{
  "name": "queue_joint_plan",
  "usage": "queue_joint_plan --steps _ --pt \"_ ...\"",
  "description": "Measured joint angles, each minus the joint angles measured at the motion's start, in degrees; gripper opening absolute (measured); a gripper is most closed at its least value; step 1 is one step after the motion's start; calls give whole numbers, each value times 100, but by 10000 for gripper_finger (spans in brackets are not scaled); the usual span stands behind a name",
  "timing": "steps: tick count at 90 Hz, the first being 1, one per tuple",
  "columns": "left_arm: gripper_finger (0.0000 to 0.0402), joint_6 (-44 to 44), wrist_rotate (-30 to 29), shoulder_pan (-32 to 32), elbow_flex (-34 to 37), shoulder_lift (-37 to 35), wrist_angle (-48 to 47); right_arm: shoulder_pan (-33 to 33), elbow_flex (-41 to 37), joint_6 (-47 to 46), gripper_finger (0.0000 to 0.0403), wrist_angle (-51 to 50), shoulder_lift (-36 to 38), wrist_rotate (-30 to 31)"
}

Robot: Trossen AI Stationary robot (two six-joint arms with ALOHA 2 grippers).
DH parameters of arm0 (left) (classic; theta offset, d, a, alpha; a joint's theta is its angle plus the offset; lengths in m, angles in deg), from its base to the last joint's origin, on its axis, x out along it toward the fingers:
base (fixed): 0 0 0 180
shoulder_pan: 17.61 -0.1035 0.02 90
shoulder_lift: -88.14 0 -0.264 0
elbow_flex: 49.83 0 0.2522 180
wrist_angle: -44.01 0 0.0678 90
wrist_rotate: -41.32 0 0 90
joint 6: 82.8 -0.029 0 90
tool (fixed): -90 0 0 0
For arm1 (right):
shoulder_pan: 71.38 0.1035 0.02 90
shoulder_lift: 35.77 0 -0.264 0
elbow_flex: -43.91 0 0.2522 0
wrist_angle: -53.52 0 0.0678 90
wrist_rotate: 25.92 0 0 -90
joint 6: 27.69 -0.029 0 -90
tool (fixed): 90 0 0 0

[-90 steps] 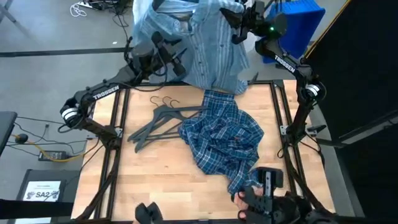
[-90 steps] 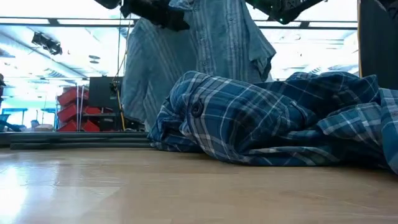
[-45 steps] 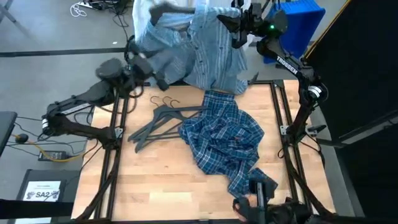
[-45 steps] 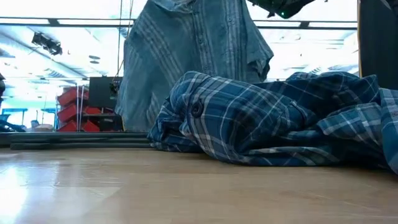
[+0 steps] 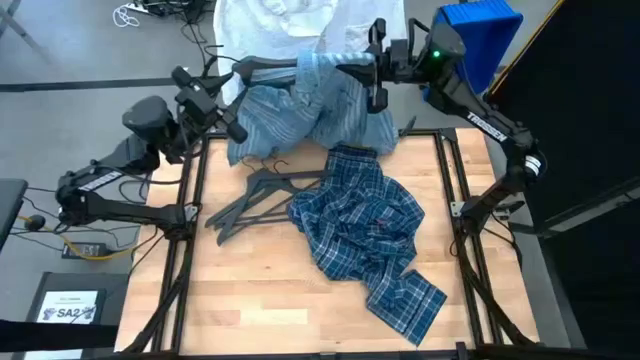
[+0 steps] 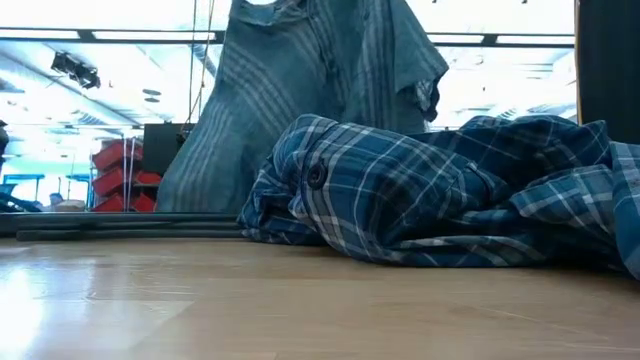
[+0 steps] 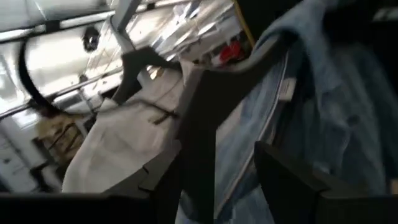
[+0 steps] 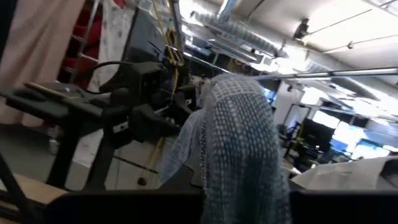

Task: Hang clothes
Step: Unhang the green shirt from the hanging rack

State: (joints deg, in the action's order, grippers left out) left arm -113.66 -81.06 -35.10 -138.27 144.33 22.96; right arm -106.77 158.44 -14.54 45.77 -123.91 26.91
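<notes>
Above the far edge of the table [image 5: 250, 300], the striped shirt [image 5: 300, 105] hangs on a hanger held between the left gripper [image 5: 215, 100], fingers apart beside its end, and the right gripper [image 5: 372, 72], clamped on the hanger's other shoulder. Cloth this soft and light will sag and slip, so holding the stiff hanger seems wiser. Three shirts show: this one, a white shirt [image 5: 275, 25] hung beyond it, and a plaid shirt [image 5: 365, 225] crumpled below. Spare hangers [image 5: 250, 195] lie beside the plaid, seemingly three.
</notes>
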Motion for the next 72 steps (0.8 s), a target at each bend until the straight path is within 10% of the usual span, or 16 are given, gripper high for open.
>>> queue_joint_plan --steps 59,72 --pt "174 -1074 -2131 17 2 725 853 298 -2 211 0 -382 29 739" --pt "171 -818 -1865 6 2 522 622 298 -7 194 0 -394 29 710"
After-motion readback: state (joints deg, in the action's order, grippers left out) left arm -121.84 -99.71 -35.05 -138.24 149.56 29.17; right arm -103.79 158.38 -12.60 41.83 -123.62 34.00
